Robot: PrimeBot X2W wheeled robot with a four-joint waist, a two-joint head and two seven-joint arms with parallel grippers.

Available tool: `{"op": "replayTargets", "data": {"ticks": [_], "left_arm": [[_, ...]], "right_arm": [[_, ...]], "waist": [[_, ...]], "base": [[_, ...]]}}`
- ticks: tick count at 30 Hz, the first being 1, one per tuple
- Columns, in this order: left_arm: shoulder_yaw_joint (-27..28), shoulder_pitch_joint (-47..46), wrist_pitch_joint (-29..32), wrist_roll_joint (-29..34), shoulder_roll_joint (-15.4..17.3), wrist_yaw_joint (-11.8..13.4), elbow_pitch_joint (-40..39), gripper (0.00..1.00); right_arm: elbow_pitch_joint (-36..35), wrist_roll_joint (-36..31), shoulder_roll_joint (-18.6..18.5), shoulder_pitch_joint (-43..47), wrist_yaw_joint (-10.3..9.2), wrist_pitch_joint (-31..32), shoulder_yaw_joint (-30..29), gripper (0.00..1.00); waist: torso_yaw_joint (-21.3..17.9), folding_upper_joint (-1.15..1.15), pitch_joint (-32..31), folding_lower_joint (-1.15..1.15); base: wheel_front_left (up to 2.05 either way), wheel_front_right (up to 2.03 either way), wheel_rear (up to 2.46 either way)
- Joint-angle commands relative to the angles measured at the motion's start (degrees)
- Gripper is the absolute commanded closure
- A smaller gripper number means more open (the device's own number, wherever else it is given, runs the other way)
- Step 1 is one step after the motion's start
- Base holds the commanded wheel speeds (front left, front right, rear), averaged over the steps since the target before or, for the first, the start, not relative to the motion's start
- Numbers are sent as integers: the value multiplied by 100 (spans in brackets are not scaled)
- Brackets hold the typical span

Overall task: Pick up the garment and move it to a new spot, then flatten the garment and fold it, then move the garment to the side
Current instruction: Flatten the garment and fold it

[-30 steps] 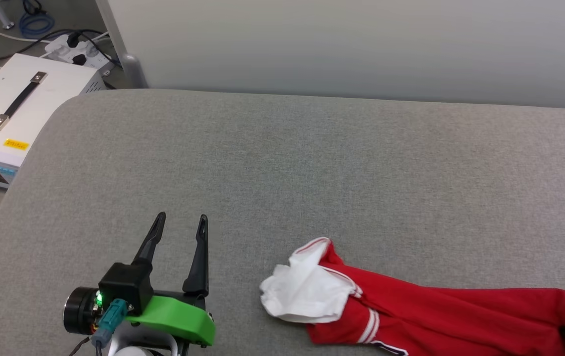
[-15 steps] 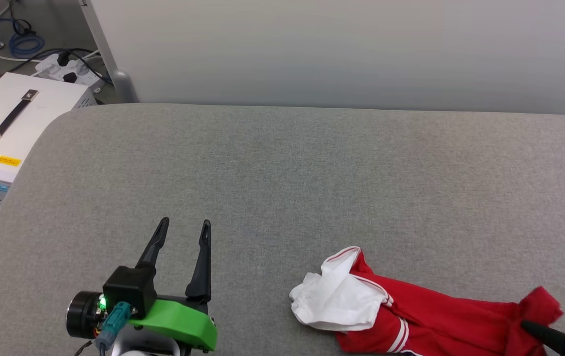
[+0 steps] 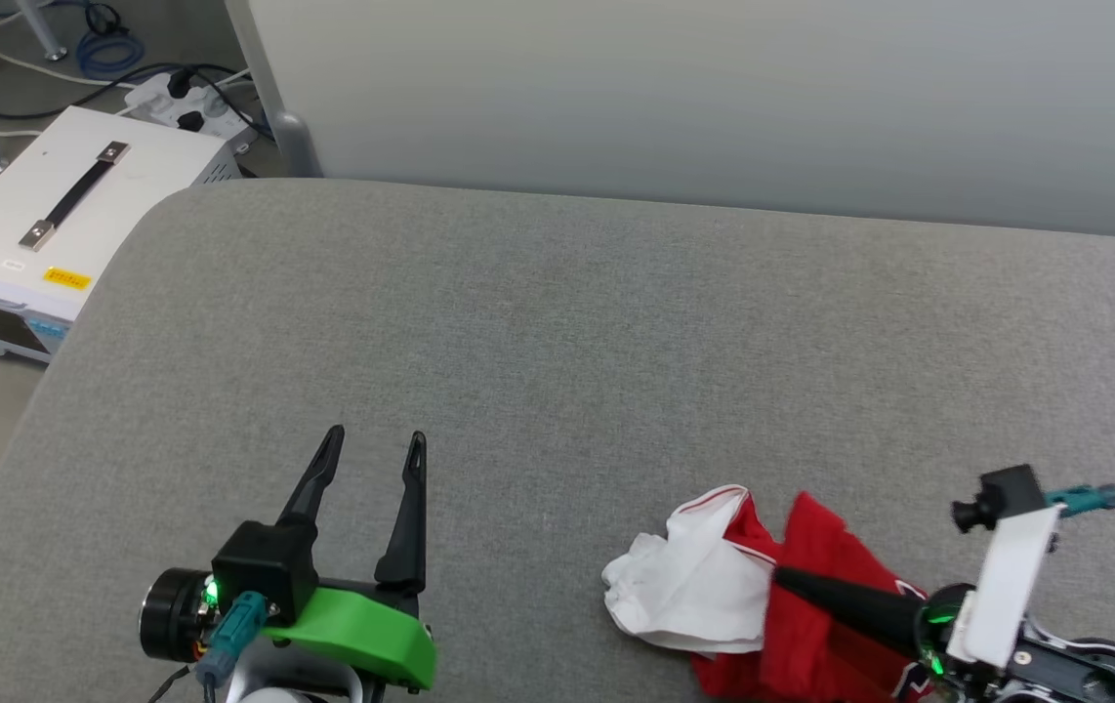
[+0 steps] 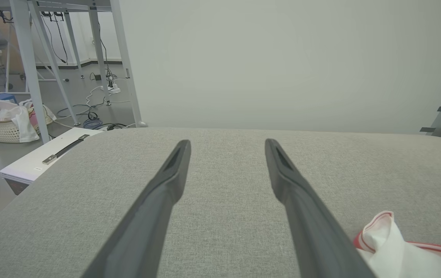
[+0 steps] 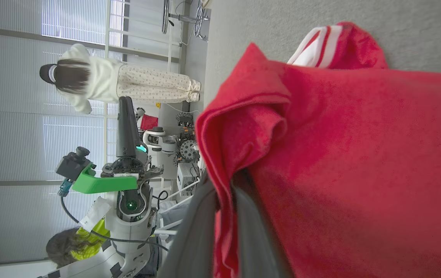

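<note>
Garment [image 3: 704, 586]: red, with white sleeve and red-and-white striped trim. Lay bunched on grey cushion [image 3: 557, 322], at near edge, toward robot's right side. Showed crumpled white sleeve at left end of heap and a raised peak of red cloth just beside it. Numerals too hidden to read.

Right gripper [image 3: 784, 578]: reached in low from right, pointing leftward across heap. Fingers pressed together, pinching a fold of red cloth. Seen again as right gripper [image 5: 225, 193] in right wrist view, holding a strip of red fabric between both grey fingers, with rest of garment [image 5: 340, 154] draped over and past tips, striped trim at top.

Left gripper [image 3: 377, 434]: hung over bare cushion, well apart from garment, on its left. Fingers spread wide, nothing between. Seen likewise as left gripper [image 4: 227, 142] in left wrist view, with white sleeve of garment [image 4: 388, 247] near right finger, at lower right corner. Carried green bracket [image 3: 352, 630] at wrist.

White box [image 3: 60, 215] with black handle: stood on floor off left end of cushion.
Power strip [image 3: 177, 98]: lay behind box, among cables.
Pale wall [image 3: 714, 88]: ran along far edge of cushion.
Basket [image 4: 0, 129]: sat on floor at far left of left wrist view, holding laundry, beside metal legs.
Person [image 5: 100, 83]: stood before window blinds in white top and pale trousers, seen sideways in right wrist view.
</note>
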Motion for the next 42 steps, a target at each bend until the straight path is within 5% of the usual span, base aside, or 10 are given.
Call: {"op": "replayTargets", "data": {"ticks": [1,6,14,15,17,29,36,42], "left_arm": [[3,-137,-29,-14,-34,-32,-3,0],[-29,-274,-77,-3,-120,-85,53,0],[-61,-404,-187,-9,-287,-178,238,0],[-59,-411,-200,-11,-302,-189,265,0],[-48,-421,-221,-12,-324,-202,307,0],[-14,-407,-269,-7,-272,-270,465,0],[30,-295,-278,-19,-205,-213,510,0],[133,-180,-296,-51,-161,-163,540,0]], "right_arm": [[37,114,16,-144,-2,-122,285,100],[248,-66,17,-398,-2,-608,1120,100],[910,-918,7,-553,-2,-1234,1587,100],[958,-939,8,-558,-2,-1321,1622,84],[1025,-961,10,-575,-2,-1485,1671,0],[88,-1054,-205,-611,-2,-2815,1949,0],[-215,-2838,-780,-385,-2,-4639,1456,0],[-306,-4159,-880,0,-2,-5461,631,0]], "waist": [[130,0,128,0],[322,0,313,0],[474,0,536,0],[473,0,548,0],[452,0,560,0],[212,0,318,0],[-13,0,114,0],[-252,0,9,0]], "base": [[0,0,0],[0,0,0],[0,0,0],[0,0,0],[0,0,0],[0,0,0],[0,0,0],[0,0,0]]}}
